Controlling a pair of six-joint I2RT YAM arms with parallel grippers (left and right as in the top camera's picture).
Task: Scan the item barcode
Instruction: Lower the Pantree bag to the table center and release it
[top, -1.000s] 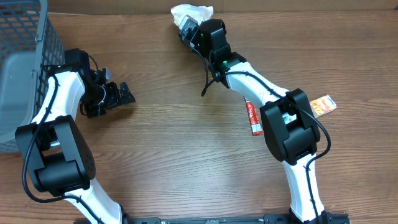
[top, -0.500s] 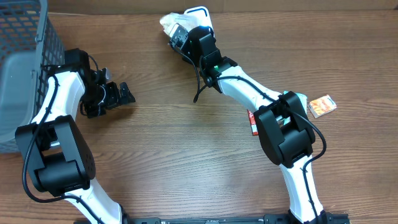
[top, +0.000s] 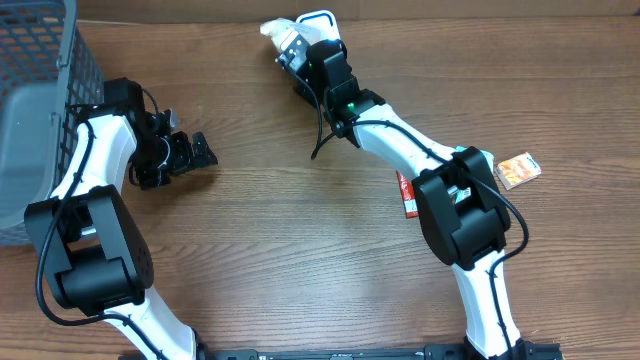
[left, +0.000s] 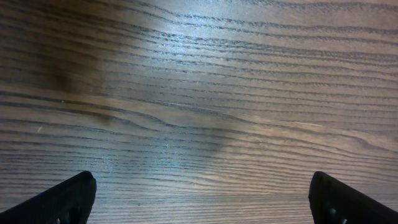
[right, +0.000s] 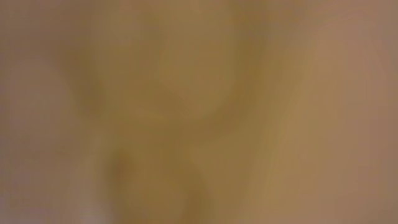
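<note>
The right end effector pinches the white item at the bench's 12 o'clock edge. The left end effector sits spread at 9 o'clock. The step appears to be presenting the item; next, it likely gets carried away from the scanner and set down.

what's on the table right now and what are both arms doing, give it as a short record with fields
table: wooden
left pincer: open, empty, near the basket
right pincer: at the far edge, apparently closed on the white packet
basket: grey mesh, far left corner
red packet: lying partly under the right arm
orange packet: lying apart, beyond the right arm
barcode: not visible in any view
right wrist view: fully blurred
</note>
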